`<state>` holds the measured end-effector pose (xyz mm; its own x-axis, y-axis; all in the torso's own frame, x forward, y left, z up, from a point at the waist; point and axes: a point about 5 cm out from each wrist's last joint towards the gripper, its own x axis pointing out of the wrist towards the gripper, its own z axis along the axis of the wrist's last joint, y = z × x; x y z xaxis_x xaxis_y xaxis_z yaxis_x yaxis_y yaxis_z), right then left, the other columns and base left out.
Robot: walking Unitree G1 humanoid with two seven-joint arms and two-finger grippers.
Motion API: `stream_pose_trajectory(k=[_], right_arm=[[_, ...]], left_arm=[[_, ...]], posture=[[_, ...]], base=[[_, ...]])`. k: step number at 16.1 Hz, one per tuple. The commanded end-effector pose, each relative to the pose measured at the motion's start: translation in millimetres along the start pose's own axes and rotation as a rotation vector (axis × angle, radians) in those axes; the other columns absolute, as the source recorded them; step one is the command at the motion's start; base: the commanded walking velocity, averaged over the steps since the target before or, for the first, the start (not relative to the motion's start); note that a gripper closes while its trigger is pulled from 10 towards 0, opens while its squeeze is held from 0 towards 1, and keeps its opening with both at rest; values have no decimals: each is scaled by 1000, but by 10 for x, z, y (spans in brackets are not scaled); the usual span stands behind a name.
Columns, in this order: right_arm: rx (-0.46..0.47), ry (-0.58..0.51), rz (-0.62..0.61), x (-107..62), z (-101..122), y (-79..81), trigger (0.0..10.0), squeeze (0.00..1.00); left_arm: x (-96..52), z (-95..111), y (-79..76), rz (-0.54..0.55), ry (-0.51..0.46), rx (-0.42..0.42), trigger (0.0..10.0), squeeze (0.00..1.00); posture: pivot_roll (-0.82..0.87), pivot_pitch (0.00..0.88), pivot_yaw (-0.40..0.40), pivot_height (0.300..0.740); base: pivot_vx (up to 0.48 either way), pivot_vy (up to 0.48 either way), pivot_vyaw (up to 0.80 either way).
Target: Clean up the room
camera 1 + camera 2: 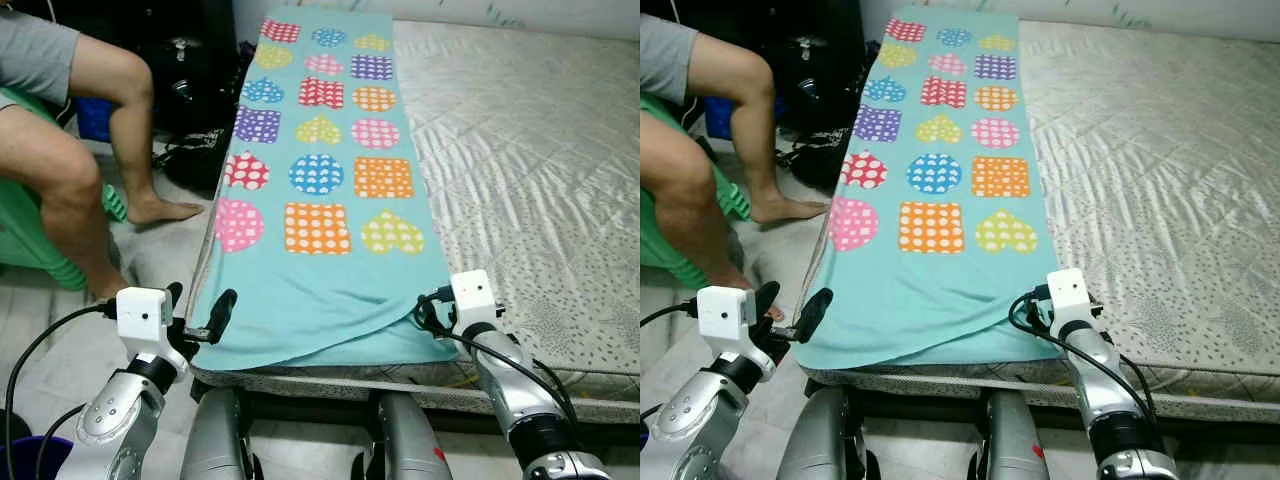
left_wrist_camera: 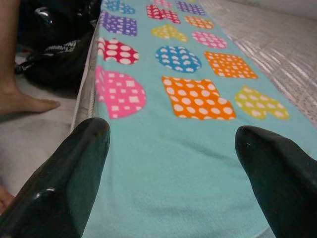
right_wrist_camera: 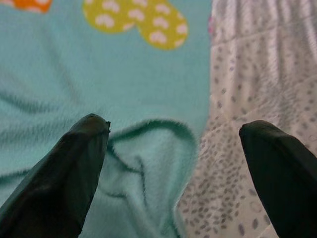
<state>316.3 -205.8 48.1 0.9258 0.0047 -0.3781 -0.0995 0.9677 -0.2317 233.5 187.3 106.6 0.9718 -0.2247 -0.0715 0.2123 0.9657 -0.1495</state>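
Jaws wide over fleecy turquoise blanket (image 1: 320, 290), quilted mattress (image 1: 520, 150).

Setting: you are in a home bedroom. Evidence: a bare quilted mattress (image 1: 520, 150) low to the floor, a teal fleece blanket (image 1: 320, 180) with bright dotted shapes laid along it, dark bags (image 1: 190, 80) beside it, and a barefoot person (image 1: 80, 150) sitting nearby on green plastic seating (image 1: 25, 235).

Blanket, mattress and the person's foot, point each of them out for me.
blanket (image 1: 330, 290), left eye view, on the plain teal stretch below the patterned shapes.
mattress (image 1: 520, 170), left eye view, on the bare quilted surface right of the blanket.
foot (image 1: 165, 210), left eye view, on the top of the foot, on the floor.
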Motion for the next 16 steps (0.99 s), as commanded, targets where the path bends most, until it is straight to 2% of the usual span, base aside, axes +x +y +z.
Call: stream_pose_trajectory(k=[1, 4, 8, 9, 10, 12, 13, 14, 15, 16], right_arm=[[-9, 28, -12, -7, -63, -23, 10000, 0], [-15, 79, 3, -25, -225, 35, 10000, 0], [-8, 102, -12, -1, -281, 70, 9922, 0], [-8, 104, -16, 8, -280, 74, 6627, 0], [-4, 107, -31, 24, -273, 65, 0, 0], [9, 99, -44, 49, -235, 58, 0, 0], [16, 88, -47, 72, -188, 61, 1765, 0], [16, 87, -48, 75, -181, 47, 7490, 0], [18, 86, -48, 75, -181, 39, 9490, 0], [19, 86, -47, 75, -181, 36, 9490, 0]], left_arm=[[-32, -1, -40, -32, 14, -3, 10000, 0], [-80, -31, -65, -51, 40, -3, 10000, 0], [-115, -5, -52, -53, 56, 6, 10000, 0], [-124, 4, -45, -54, 60, 9, 10000, 0], [-130, 14, -34, -53, 64, 13, 10000, 0], [-136, 31, -26, -52, 66, 15, 10000, 0], [-146, 43, -18, -51, 68, 18, 10000, 0], [-149, 41, -15, -49, 72, 18, 10000, 0], [-149, 36, -18, -50, 75, 17, 10000, 0], [-148, 34, -21, -50, 76, 17, 10000, 0]], posture=[[53, 160, -34, 587], [66, 177, -19, 587], [92, 201, 0, 587], [96, 203, 3, 587], [104, 209, 8, 587], [114, 214, 13, 587], [118, 213, 14, 587], [115, 212, 14, 587], [113, 211, 14, 587], [112, 211, 14, 587]], base=[[0, 0, 0], [0, 0, 0], [0, 0, 0], [0, 0, 0], [0, 0, 0], [0, 0, 0], [0, 0, 0], [0, 0, 0], [0, 0, 0], [0, 0, 0]])
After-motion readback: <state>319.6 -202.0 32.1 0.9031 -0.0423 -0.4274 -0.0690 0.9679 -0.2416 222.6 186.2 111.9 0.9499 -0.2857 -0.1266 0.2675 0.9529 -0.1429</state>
